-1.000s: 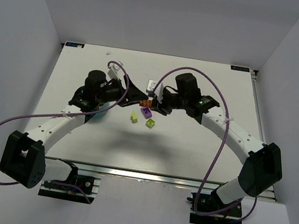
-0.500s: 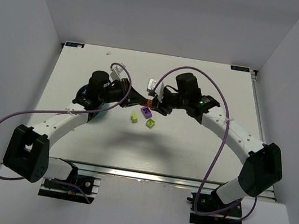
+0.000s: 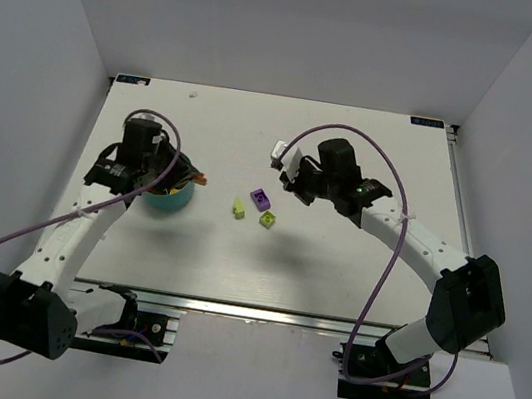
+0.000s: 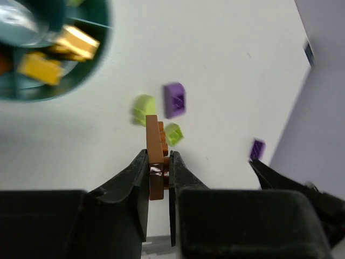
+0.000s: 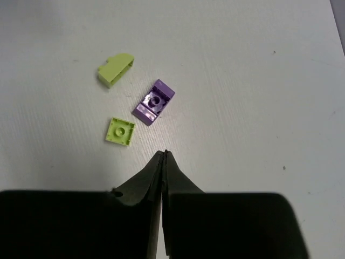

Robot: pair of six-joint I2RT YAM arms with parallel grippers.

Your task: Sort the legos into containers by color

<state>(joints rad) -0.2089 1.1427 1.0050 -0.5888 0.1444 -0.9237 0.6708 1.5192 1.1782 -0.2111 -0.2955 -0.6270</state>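
Observation:
My left gripper [image 4: 157, 157] is shut on an orange-brown lego [image 4: 153, 143] and hangs beside the teal bowl [image 4: 89, 73], the containers; yellow-orange bricks [image 4: 78, 43] lie in its compartments. From above, the left gripper [image 3: 198, 178] sits at the bowl's [image 3: 166, 202] right edge. A purple lego [image 5: 154, 101], a lime wedge [image 5: 116, 69] and a flat lime square [image 5: 120, 131] lie on the table ahead of my right gripper [image 5: 163, 155], which is shut on nothing. From above, the right gripper [image 3: 293, 187] is up and right of the purple lego [image 3: 261, 198].
A small purple bit [image 4: 257, 148] shows just off the right gripper's tip in the left wrist view; whether it is a brick I cannot tell. White walls enclose the table [image 3: 337, 261] on three sides.
The grippers have parted from the table's middle. The left arm has swung left to the bowl with the orange-brown lego in its jaws. The right gripper has closed and drawn back right.

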